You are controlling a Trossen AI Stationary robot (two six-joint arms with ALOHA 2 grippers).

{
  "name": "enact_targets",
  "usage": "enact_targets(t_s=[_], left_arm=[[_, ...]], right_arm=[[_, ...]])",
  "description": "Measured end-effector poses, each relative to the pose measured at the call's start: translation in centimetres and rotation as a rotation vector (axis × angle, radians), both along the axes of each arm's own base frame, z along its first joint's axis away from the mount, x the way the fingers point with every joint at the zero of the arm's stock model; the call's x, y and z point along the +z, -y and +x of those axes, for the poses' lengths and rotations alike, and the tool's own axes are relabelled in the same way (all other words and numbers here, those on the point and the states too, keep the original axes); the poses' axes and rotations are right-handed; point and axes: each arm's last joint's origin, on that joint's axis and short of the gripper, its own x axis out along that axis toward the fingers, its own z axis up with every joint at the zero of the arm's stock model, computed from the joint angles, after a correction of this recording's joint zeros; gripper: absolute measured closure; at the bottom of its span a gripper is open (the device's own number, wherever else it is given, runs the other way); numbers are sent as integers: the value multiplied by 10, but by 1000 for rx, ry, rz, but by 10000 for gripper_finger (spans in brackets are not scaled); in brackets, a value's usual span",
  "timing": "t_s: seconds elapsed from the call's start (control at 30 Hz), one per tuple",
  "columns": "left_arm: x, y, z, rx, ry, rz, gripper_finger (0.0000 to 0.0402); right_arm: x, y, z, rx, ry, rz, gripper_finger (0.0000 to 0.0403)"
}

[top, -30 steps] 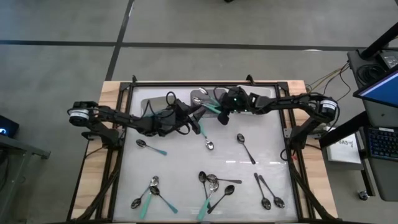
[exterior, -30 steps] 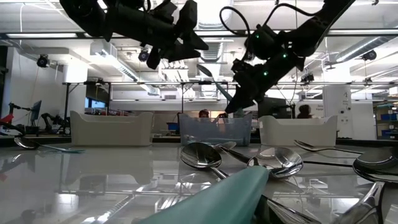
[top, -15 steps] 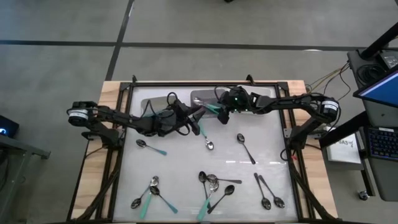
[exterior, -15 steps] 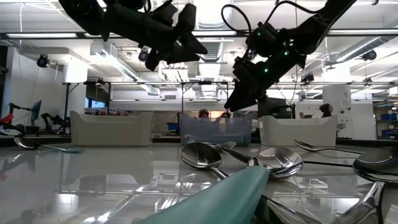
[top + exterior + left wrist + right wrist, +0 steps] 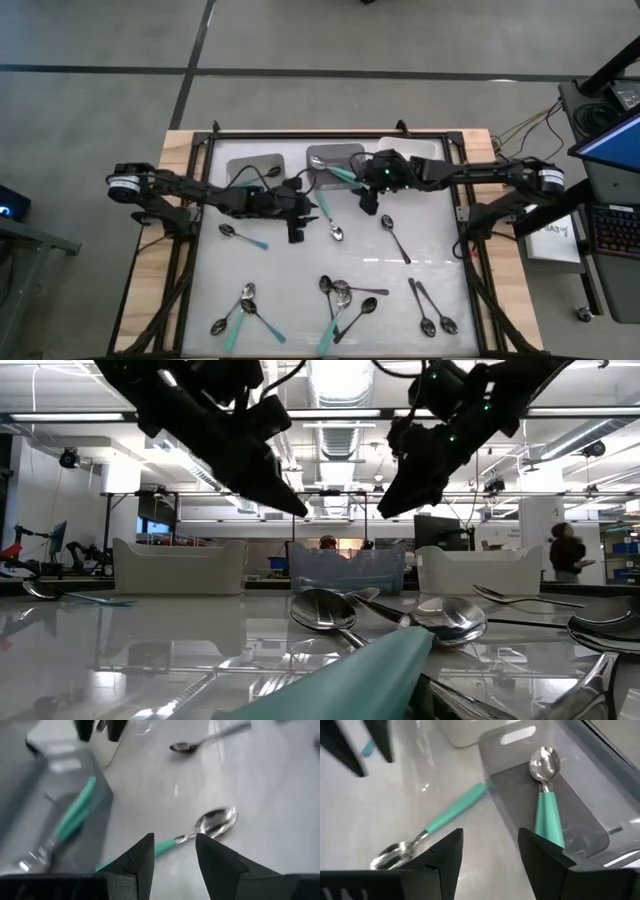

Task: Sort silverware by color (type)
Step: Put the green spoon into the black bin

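Both grippers hang open over the far middle of the table and touch nothing. My left gripper [image 5: 297, 230] [image 5: 175, 852] slants down at a teal-handled spoon [image 5: 327, 215] [image 5: 210, 825] that lies flat on the table just ahead of its fingers. My right gripper [image 5: 368, 205] [image 5: 490, 850] hangs above the table beside the middle bin [image 5: 322, 152]. A second teal-handled spoon [image 5: 545, 805] [image 5: 340, 172] lies in that bin. Several more spoons, silver, black and teal-handled, lie across the table.
Three small bins stand along the far edge: left [image 5: 255, 170], middle, right [image 5: 415, 150]. Spoons lie at the left [image 5: 243, 238] and the right [image 5: 395, 238]. A cluster [image 5: 340, 295] and black ones [image 5: 432, 310] lie near the front edge. A dark frame rims the table.
My right gripper has let go of a teal-handled spoon over the middle bin, where it now lies. The gripper has drawn back toward the table's right and near side, rising a little. My left gripper has rolled, tipped downward and sunk toward the teal-handled spoon on the table.
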Motion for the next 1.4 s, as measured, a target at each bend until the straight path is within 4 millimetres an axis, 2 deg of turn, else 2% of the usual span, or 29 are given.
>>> enact_targets(t_s=[0.1,0.17,0.37,0.5,0.6,0.67,0.87,1.07,1.4], left_arm=[[-3,0,1,-99,-37,129,274],[-5,-1,3,-133,-55,156,274],[-11,-9,33,-163,-84,147,274],[-19,-14,55,-182,-251,146,275],[-31,-16,61,-239,-476,158,280],[-36,-17,67,-251,-548,178,286],[-30,-19,91,-289,-517,228,303],[-33,-22,92,-342,-540,199,316],[-33,-24,94,-383,-522,250,318]], right_arm=[[3,-7,-3,19,-16,5,228],[4,-9,-5,23,-27,11,231],[0,-11,-7,20,-71,28,234],[-3,-12,-10,8,-110,46,236],[-5,-12,-13,-20,-154,31,237],[-6,-11,-14,-34,-176,8,237],[-7,-11,-15,-37,-184,5,239],[-8,-11,-16,-37,-202,9,239],[-8,-11,-16,-37,-202,10,245]])
